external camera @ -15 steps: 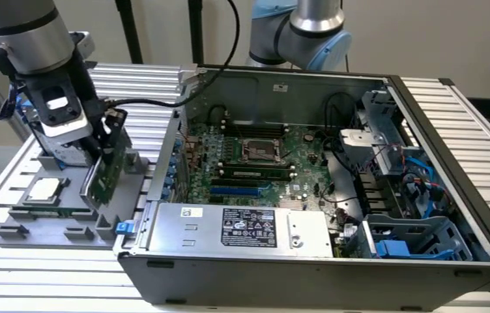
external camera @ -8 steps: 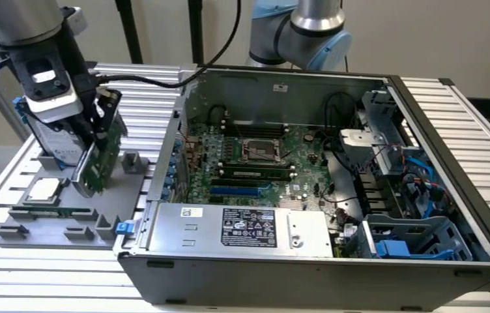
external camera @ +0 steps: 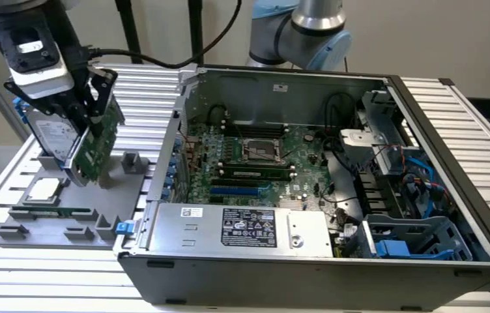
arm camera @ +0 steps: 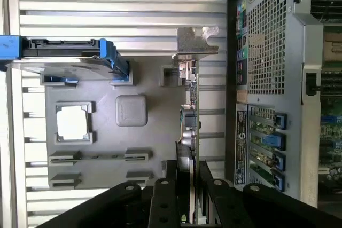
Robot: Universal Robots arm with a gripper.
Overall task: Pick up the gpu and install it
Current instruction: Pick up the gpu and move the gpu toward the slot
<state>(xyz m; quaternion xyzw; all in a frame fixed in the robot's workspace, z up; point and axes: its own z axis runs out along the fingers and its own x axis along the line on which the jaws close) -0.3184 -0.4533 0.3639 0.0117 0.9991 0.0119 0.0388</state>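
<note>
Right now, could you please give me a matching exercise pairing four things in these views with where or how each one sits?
Things: 1 gpu; 2 hard drive; 3 memory stick; 4 computer case.
States: A open, motherboard showing; B on the grey tray beside the square chip; C clamped between the fingers; D upright, with blue rails.
Pairs: 1-C, 2-D, 3-B, 4-A.

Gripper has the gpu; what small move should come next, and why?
Probably a straight lift: the gripper is shut on the gpu, whose lower edge sits low at the gray holder, beside the case wall; rising first should clear both.
</note>
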